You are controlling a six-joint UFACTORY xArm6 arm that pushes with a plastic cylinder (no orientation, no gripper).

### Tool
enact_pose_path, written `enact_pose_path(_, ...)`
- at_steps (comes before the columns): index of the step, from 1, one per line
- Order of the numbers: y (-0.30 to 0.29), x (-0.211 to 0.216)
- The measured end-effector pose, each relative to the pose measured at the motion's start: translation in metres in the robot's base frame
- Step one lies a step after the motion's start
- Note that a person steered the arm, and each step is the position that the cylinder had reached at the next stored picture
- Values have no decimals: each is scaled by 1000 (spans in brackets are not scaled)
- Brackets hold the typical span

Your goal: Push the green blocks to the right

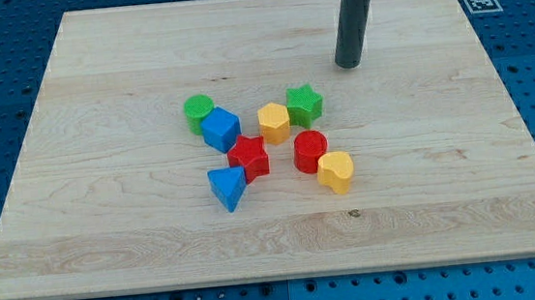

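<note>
A green cylinder [197, 110] stands left of centre, touching a blue cube [220, 130]. A green star [304, 104] stands right of centre, touching a yellow hexagon [274, 121]. My tip [348, 65] rests on the board above and to the right of the green star, apart from it by a short gap. The rod rises out of the view's top.
A red star [249, 157], a blue triangle [227, 187], a red cylinder [310, 151] and a yellow heart [335, 171] cluster below the green blocks. The wooden board [110, 241] lies on a blue perforated table. A marker tag [479, 1] sits at the top right corner.
</note>
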State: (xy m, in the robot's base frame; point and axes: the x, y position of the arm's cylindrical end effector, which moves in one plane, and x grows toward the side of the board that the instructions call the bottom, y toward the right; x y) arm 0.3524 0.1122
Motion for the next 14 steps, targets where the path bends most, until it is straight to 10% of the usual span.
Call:
enact_pose_path(6,-253,7)
enact_pose_path(10,-291,61)
enact_pose_path(14,-88,66)
